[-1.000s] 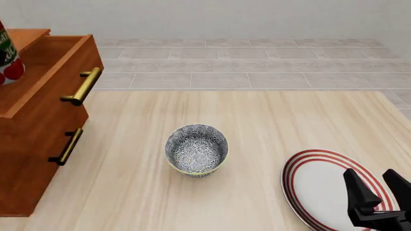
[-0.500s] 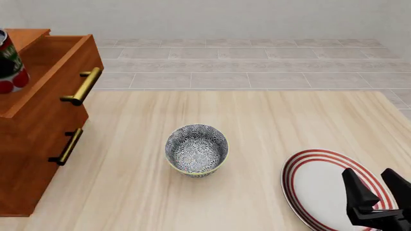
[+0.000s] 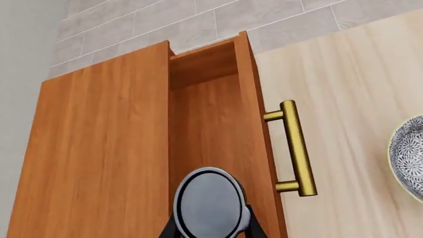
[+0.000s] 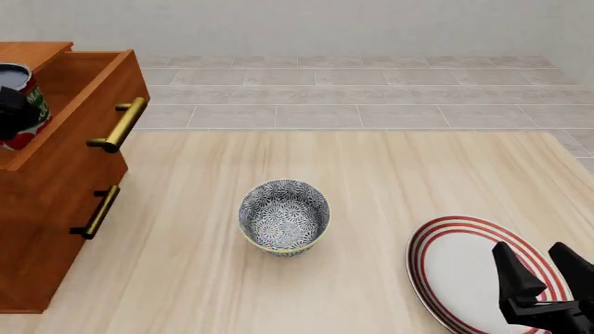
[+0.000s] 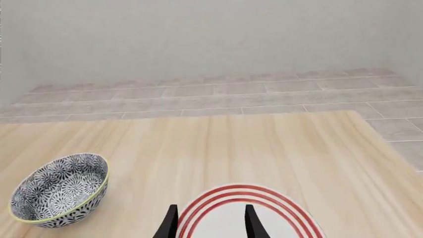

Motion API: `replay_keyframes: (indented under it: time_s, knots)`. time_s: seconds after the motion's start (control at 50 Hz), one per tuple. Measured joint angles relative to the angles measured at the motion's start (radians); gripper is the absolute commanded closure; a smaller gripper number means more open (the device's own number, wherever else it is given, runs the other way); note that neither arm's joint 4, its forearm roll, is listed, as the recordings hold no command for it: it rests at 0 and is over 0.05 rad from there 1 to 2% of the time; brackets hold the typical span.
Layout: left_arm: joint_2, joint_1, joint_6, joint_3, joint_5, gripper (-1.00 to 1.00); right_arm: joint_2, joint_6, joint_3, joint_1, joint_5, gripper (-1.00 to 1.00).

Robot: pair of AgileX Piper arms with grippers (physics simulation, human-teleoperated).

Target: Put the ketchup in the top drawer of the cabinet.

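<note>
Since the earlier front frames the ketchup (image 4: 17, 104) had swung more upright and drifted a little rightward over the open top drawer (image 4: 69, 104), while my right pincer (image 4: 547, 278) had barely shifted over the striped plate (image 4: 464, 268).

My left pincer (image 3: 210, 233) was pinching the ketchup; in its wrist view only the dark finger bases flanked the can's grey round top (image 3: 210, 208), and in the front view a dark finger crossed the label at the frame's left edge. The can hung with its lower part already down inside the drawer cavity. My right pincer was spread and held nothing, hovering over the plate's near part.

My worry was the release. I judged the can sat close to the drawer's near end, beside the front panel carrying the brass handle (image 3: 294, 148). Let go from this height, it could clip a wall, tip, or bounce onto the cabinet (image 4: 46, 229) top. Lowering off-line could catch the rim.

The left wrist view showed what the front view could not: the deep drawer interior and the can's placement between its side walls. The front view alone showed the can's height against the rim and the lower drawer handle (image 4: 97, 211). The right wrist view added only the bowl, plate and my spread fingers (image 5: 251, 220).
</note>
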Motion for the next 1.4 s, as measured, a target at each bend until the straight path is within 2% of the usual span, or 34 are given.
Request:
replay_keyframes:
  time_s: [0.12,0.14,0.52,0.74,1.1,1.4]
  knots:
    - [0.002,0.003,0.002,0.011,-0.009,1.0,0.004,0.001,0.0,0.001,-0.004,-1.0]
    - [0.002,0.003,0.003,0.012,-0.01,-1.0,0.005,0.001,0.0,0.001,-0.004,-1.0]
    - [-0.019,-0.01,0.034,0.014,0.001,-1.0,0.017,0.0,0.0,0.004,-0.014,-1.0]
    - [-0.058,-0.04,0.042,-0.049,0.061,-1.0,0.019,0.001,0.0,0.004,-0.015,-1.0]
    - [-0.161,-0.114,0.074,-0.202,0.213,-1.0,0.015,0.002,0.0,0.004,-0.012,-1.0]
    - [-0.289,-0.161,0.049,-0.209,0.221,-1.0,0.001,0.002,0.0,0.002,0.002,-1.0]
